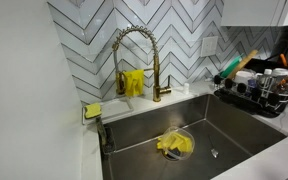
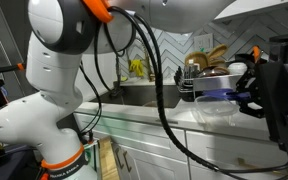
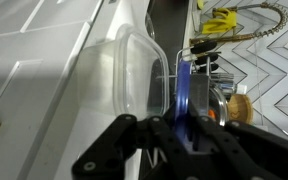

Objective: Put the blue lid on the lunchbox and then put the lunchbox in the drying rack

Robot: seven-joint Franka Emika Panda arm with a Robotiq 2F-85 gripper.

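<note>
The gripper (image 3: pixel 184 128) is clamped on the blue lid (image 3: pixel 187 95), holding it roughly flat above the lunchbox (image 3: pixel 124 80). The lunchbox sits on the counter (image 2: pixel 154 118) just beside the rack (image 1: pixel 259 95).

The grip is a thin pinch on a rim, so the lid may pivot or slip as it is pressed down. If it comes down tilted, one corner will probably catch the lunchbox wall and never seat. The lunchbox looks light and nothing braces it. A sideways push could slide it against the rack, or towards the counter's front edge, which looks close in the wrist view. The rack is crowded too, so finding room for the closed box may be awkward.

The lunchbox is clear plastic and looks empty. The rack holds dishes, a green-handled brush (image 1: pixel 234 66) and other utensils too small to name. The sink (image 1: pixel 239 135) holds a clear bowl with a crumpled yellow thing (image 1: pixel 174 145) in it near its middle.
</note>
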